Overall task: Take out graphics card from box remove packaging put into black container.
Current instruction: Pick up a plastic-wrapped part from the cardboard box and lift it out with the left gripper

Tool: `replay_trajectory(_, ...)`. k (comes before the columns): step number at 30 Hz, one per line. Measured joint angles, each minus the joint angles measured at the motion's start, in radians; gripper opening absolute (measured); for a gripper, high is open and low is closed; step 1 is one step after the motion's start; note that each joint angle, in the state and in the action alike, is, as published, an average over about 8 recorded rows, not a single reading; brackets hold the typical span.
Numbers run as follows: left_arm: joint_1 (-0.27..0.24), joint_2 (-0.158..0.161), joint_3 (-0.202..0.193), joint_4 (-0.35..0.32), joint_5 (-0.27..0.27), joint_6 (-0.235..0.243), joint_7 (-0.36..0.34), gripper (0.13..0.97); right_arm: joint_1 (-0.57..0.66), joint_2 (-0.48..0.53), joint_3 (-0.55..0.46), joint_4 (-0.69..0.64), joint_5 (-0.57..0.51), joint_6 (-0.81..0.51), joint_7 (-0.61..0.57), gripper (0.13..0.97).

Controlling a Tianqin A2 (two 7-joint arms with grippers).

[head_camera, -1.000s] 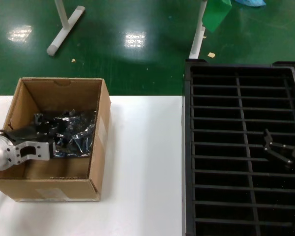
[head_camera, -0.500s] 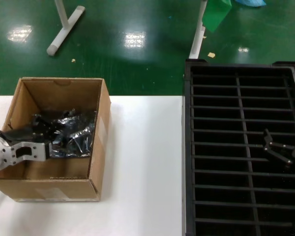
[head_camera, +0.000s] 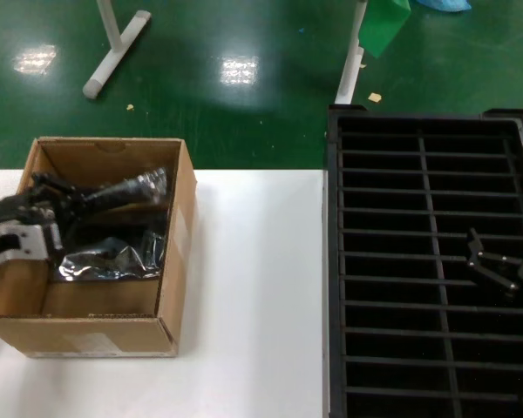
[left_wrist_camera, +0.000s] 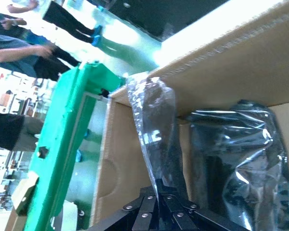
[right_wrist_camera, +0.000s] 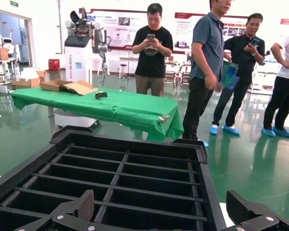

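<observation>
At the left of the white table [head_camera: 253, 287] stands the box [head_camera: 179, 261], an open brown carton with its far wall toward the green floor [head_camera: 244, 104]. The left gripper [head_camera: 68, 205] reaches in over the box's left wall, its fingers pressed together on one end of a bagged item [head_camera: 126, 192], a dark, glossy strip lifted above the carton's bottom and stretching rightward toward the right wall. The left wrist view shows the same pinch: the black linkage fingers [left_wrist_camera: 156, 207] meet on a narrow fold of clear, shiny film [left_wrist_camera: 151, 125] rising against the cardboard. Whether the graphics card is inside this lifted bag cannot be told. Below it, on the bottom of the box, lies the packaging [head_camera: 113, 257], a crinkled silver-grey bag, seen in the wrist view as a wrinkled translucent pouch [left_wrist_camera: 236, 159] beside the held fold. The middle of the table lies between the box and the black container [head_camera: 418, 157], well apart from both. The container fills the right side, its thin dividers forming two columns of narrow slots. The right gripper [head_camera: 497, 270] hangs over the container's right column, fingers spread; the right wrist view shows its two fingertips [right_wrist_camera: 84, 204] wide apart above the near slots [right_wrist_camera: 135, 178].
</observation>
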Motion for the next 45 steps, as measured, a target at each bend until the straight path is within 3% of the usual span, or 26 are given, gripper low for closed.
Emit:
replay_trajectory(7, 0.039, -0.063, -0.052, -0.064, -0.059, 0.070, -0.031, 0.142, 0.000, 0.000, 0.000, 0.000, 0.000, 0.000, 0.000, 0.966)
replay_trajectory(16, 0.140, -0.160, -0.125, -0.174, -0.158, 0.213, -0.053, 0.142, 0.000, 0.000, 0.000, 0.000, 0.000, 0.000, 0.000, 0.966)
replay_trajectory(22, 0.194, -0.229, -0.154, -0.284, -0.195, 0.278, -0.105, 0.142, 0.000, 0.000, 0.000, 0.000, 0.000, 0.000, 0.000, 0.966)
replay_trajectory(31, 0.225, -0.325, -0.188, -0.445, -0.240, 0.358, -0.203, 0.142, 0.000, 0.000, 0.000, 0.000, 0.000, 0.000, 0.000, 0.966)
replay_trajectory(37, 0.229, -0.360, -0.225, -0.501, -0.301, 0.445, -0.194, 0.142, 0.000, 0.000, 0.000, 0.000, 0.000, 0.000, 0.000, 0.966)
replay_trajectory(45, 0.237, -0.378, -0.263, -0.524, -0.372, 0.542, -0.185, 0.142, 0.000, 0.000, 0.000, 0.000, 0.000, 0.000, 0.000, 0.966)
